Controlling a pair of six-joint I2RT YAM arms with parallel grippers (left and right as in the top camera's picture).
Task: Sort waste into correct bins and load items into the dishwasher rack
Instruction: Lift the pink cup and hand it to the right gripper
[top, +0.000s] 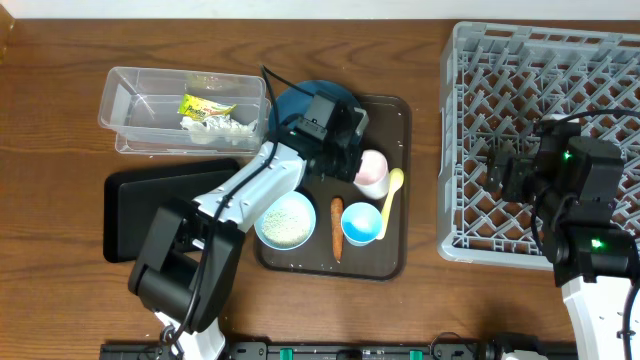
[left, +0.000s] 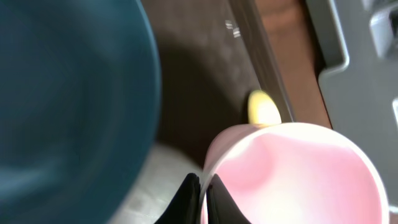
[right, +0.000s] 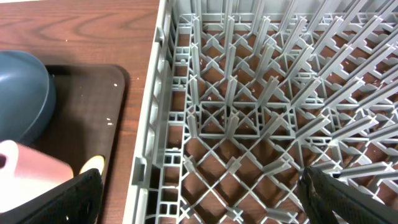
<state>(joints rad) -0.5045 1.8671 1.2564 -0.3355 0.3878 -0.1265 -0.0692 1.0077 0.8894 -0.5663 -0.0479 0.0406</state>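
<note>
My left gripper (top: 356, 163) (left: 202, 194) is shut on the rim of the small pinkish-white cup (top: 373, 173) (left: 298, 174), one finger inside and one outside. The cup stands on the dark-brown serving tray (top: 396, 118) next to the dark-blue plate (top: 298, 100) (left: 62, 93) and the pale-yellow spoon (top: 392, 198) (left: 262, 109). The white bowl (top: 259, 222) holds rice grains. The orange carrot piece (top: 337, 225) and the light-blue cup (top: 361, 223) lie beside it. My right gripper (top: 505, 170) (right: 199, 193) is open and empty over the grey dishwasher rack (top: 540, 100) (right: 249, 93).
The clear tub (top: 130, 100) at the back left holds the yellow wrapper (top: 205, 106) and white tissue (top: 228, 126). The black tray (top: 140, 210) lies in front of it. The right wrist view shows the cup (right: 31, 171), plate (right: 22, 93) and spoon tip (right: 93, 165).
</note>
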